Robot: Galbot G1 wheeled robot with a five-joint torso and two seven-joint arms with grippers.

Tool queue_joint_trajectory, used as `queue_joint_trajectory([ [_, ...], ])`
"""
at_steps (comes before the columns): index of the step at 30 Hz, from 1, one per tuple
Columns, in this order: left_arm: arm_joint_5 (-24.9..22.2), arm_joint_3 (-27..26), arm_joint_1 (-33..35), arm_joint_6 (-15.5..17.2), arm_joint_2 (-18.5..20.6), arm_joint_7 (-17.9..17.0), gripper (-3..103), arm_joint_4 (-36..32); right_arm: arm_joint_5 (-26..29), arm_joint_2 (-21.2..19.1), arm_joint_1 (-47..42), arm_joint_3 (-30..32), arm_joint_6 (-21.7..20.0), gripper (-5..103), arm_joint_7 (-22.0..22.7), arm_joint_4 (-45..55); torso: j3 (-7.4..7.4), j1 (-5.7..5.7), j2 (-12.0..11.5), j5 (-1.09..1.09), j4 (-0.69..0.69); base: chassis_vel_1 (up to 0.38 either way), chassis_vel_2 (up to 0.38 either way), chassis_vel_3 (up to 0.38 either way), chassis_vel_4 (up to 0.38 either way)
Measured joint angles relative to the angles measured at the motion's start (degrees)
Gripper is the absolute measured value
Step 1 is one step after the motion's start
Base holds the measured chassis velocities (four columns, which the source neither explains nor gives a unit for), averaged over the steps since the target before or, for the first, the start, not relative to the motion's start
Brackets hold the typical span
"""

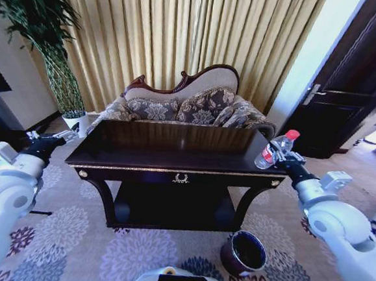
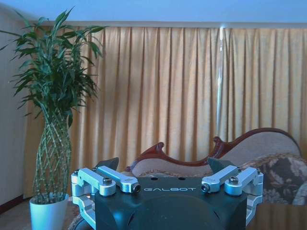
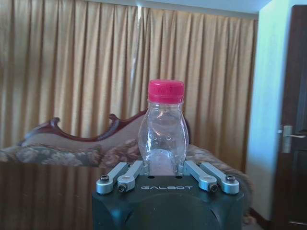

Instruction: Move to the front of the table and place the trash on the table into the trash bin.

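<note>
- While the robot faces the large dark glossy wooden table (image 1: 167, 153) with curved legs, gold trim and a gold emblem on its front, the head view shows the right gripper (image 1: 279, 157) above the table's right end, its fingers clamped on a clear plastic bottle (image 1: 276, 149) with a red cap and a red-and-white label; the bottle is tilted, cap up and to the right, clear of the tabletop.
- On the floor in front of the table's right leg stands the small round dark brown trash bin (image 1: 243, 253) with a black inside, below and slightly left of the held bottle.
- At the table's left end the left gripper (image 1: 56, 138) hangs beside the table's corner; from this view I cannot tell how its fingers stand.
- Behind the table sits a patterned sofa (image 1: 190, 108) with a carved dark wood frame, against gold curtains (image 1: 177, 35); a tall green plant in a white pot (image 1: 72, 120) stands at the left, a dark wooden door (image 1: 355, 88) at the right, and a flowered carpet (image 1: 70, 235) covers the floor.
- From the left wrist view, the left gripper (image 2: 163, 167) has its two dark fingers (image 2: 109, 164) spread wide apart with nothing between them; beyond are the curtains, the plant and the sofa back.
- From the right wrist view, the bottle (image 3: 163, 132) stands upright between the right gripper's closed fingers (image 3: 147, 167), held around its middle, transparent and seemingly empty, red cap on top; the curtains, the sofa and the door with a metal handle lie behind.
</note>
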Motion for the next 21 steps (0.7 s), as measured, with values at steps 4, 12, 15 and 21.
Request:
queue_joint_trajectory([
  [4,0.0,0.0,0.1,-0.2,-0.2,0.7,100,-0.1,-1.0,-0.1,-0.4,0.4,0.5,23,-0.4,-1.3,0.0,0.0,0.0,-0.01,0.01,0.115,-0.115,-0.113,0.12],
  [12,0.0,0.1,0.4,-0.2,-0.6,1.0,100,0.0,-1.0,0.4,-1.2,0.5,0.6,23,-1.2,-1.1,0.0,0.0,0.0,-0.02,0.0,0.11,-0.114,-0.115,0.11],
  [15,0.0,0.1,0.4,-0.2,-0.6,1.1,100,0.0,-1.0,0.7,-1.2,0.4,0.7,23,-1.3,-1.0,0.0,0.0,0.0,-0.02,0.0,0.121,-0.113,-0.117,0.131],
  [21,0.0,0.4,0.2,-0.2,-0.6,1.2,100,0.1,-1.1,1.0,-1.1,-0.2,0.8,23,-1.4,-0.9,0.0,0.0,0.0,-0.01,0.01,0.152,-0.143,-0.142,0.144],
])
